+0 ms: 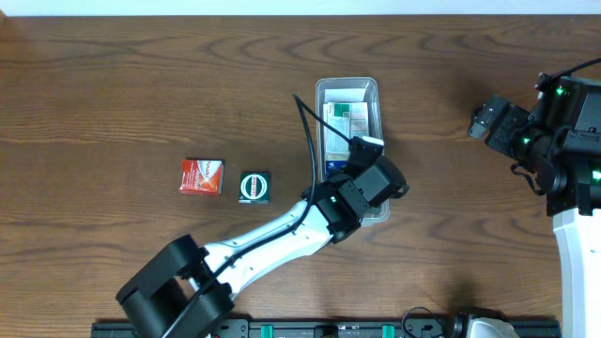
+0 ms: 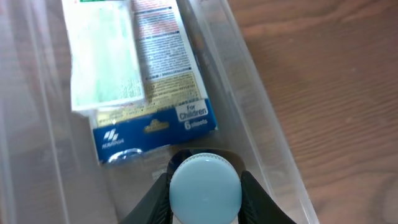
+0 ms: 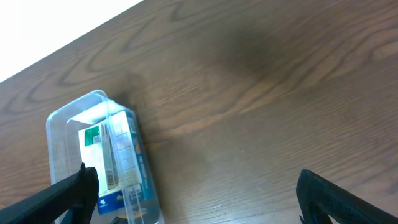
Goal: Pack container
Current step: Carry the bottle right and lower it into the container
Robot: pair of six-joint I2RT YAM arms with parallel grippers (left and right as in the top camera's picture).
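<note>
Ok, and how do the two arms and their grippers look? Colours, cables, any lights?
Both arms have white tubular links and bulky black joints. A thin black cable loops along the left arm; small green lights glow on it and on the right arm. The left gripper and right gripper have plain black fingers.

this looks like a robot test bench in a lab or research room, not a home. a left arm (image 1: 272,239) and a right arm (image 1: 573,122) work at a plain dark wood-grain table (image 1: 113,84). a black rail (image 1: 282,329) with green fittings runs along its near edge, and a black cable (image 1: 307,141) loops over the top. only a few shop goods are laid out: a red packet (image 1: 202,176), a square dark green box and a clear container (image 1: 318,113) holding medicine boxes (image 1: 343,122). a bare white strip (image 1: 282,6) lies past the far edge.
</note>
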